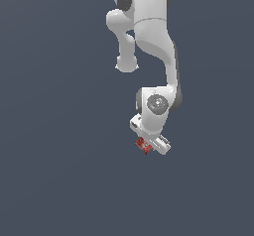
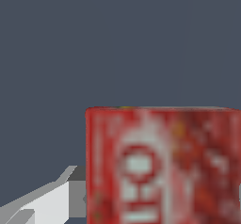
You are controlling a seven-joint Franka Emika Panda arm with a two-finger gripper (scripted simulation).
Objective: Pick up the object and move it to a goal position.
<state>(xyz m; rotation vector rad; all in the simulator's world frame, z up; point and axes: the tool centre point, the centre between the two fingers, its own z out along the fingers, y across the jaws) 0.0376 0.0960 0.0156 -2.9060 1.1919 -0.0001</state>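
Label on red box (image 2: 162, 166): white markings on red, incl. a ring shape over a blocky patch; too blurred for me to read any writing or brand.

Count: 1 box, 1 arm (image 1: 149, 31), 1 hand (image 1: 151, 142). Nothing else on the dark grey-blue bench (image 1: 49, 131) that I see.

Ext view: box (image 1: 143, 145) sits right at the hand's underside, on the ext view's left of the hand tip. Only a small red patch shows; hand body covers the rest.

Wrist view: box very close to cam, fills much of the frame. One light-grey finger (image 2: 42, 202) shows just beside the box edge. Other finger seen only as a thin grey sliver at the right edge.

Hand state: I can't tell whether closed on the box or not.
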